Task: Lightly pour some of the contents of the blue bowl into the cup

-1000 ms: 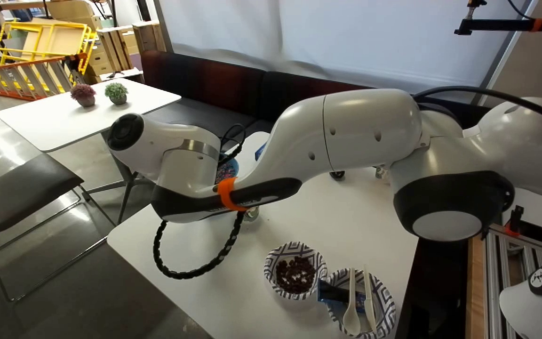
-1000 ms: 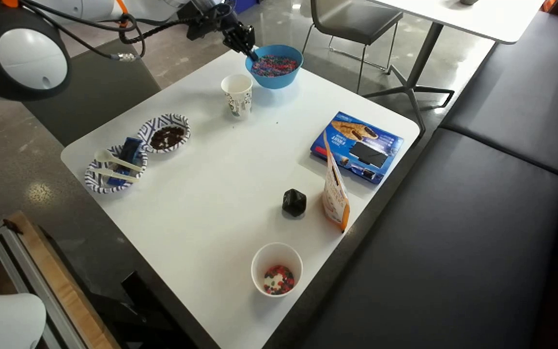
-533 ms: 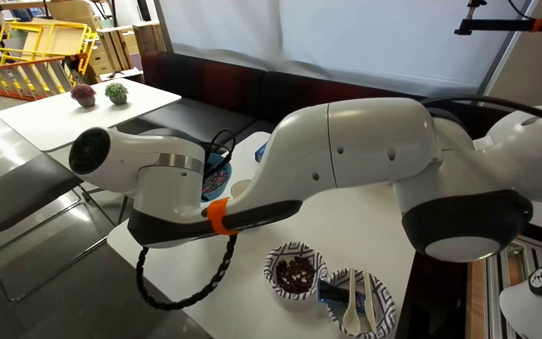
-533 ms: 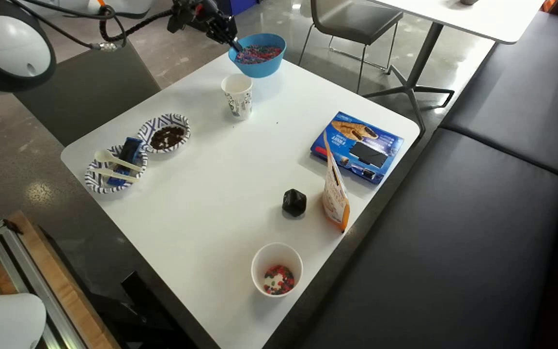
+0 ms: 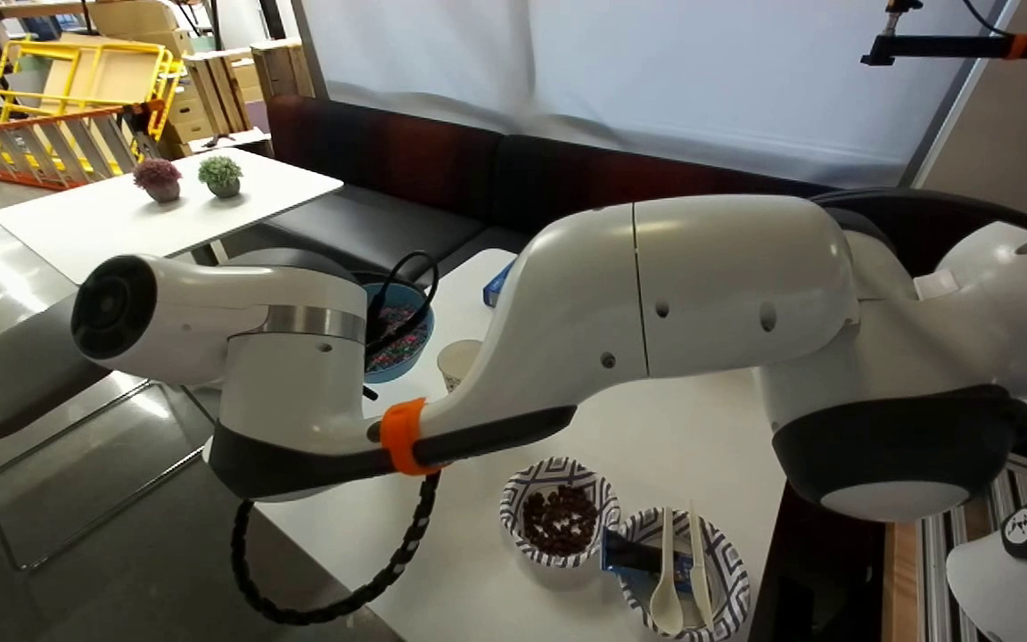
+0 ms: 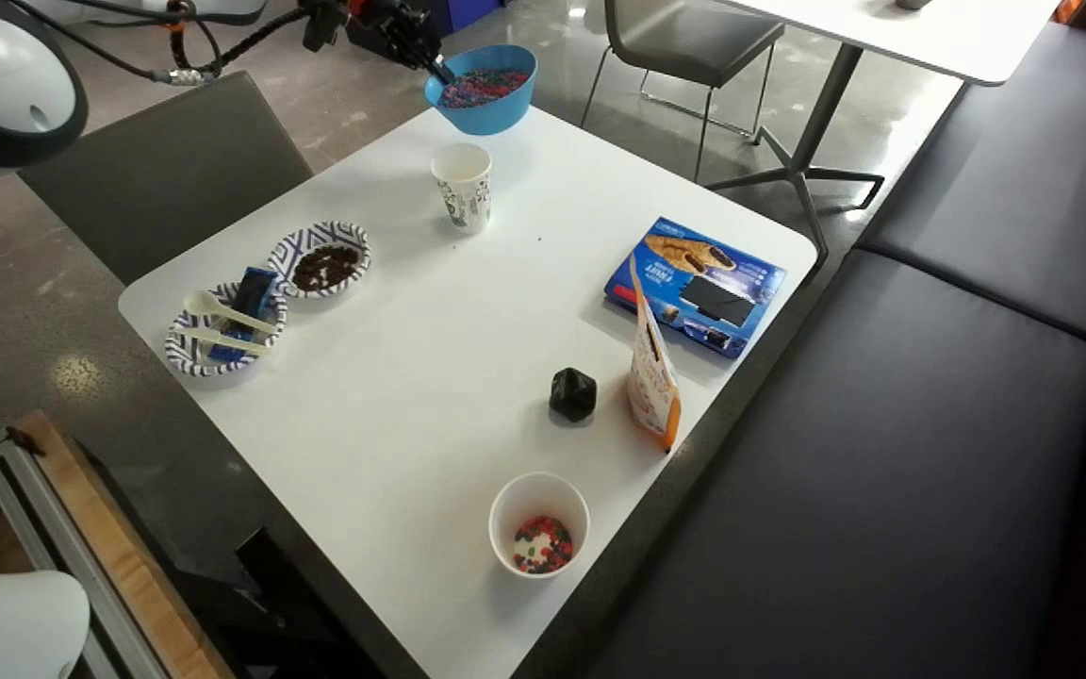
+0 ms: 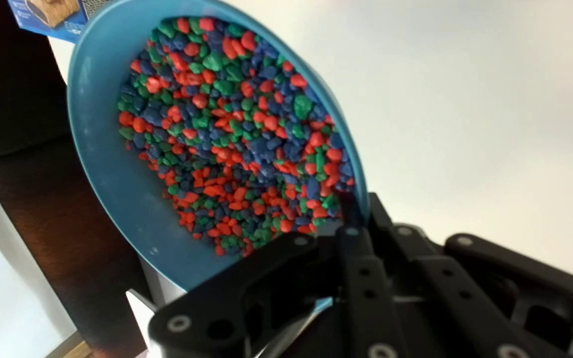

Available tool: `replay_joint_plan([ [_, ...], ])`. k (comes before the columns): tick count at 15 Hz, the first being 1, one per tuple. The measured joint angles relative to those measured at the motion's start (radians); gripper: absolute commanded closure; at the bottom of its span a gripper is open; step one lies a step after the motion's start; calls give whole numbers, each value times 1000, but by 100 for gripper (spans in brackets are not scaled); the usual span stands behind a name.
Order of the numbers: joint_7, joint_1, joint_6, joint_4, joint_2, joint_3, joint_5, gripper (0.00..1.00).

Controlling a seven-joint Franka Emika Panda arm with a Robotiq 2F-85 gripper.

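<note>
Smooth, glossy plastic blue bowl (image 7: 112,164); paper cup (image 6: 465,196)

A dark padded bench (image 5: 380,223) with a black and deep-red backrest (image 5: 389,147) runs alongside the white table (image 6: 392,405), a pale, rumpled covering (image 5: 656,80) spread above it. Farther along the bench stands a second white table (image 5: 68,223) carrying two small potted plants (image 5: 158,176), with a metal-legged grey chair (image 5: 10,383) close by. Bright patches of light (image 5: 5,272) gleam on the shiny grey floor (image 5: 157,580), and a ladder (image 5: 41,150) with orange rails, yellow-framed panels (image 5: 121,76) and brown boxes (image 5: 143,20) crowd the background.
</note>
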Motion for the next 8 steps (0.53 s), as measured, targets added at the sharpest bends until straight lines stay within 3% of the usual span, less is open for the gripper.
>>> replay_joint_plan([
  [8,56,26,-24,0,1,-11,0,95],
])
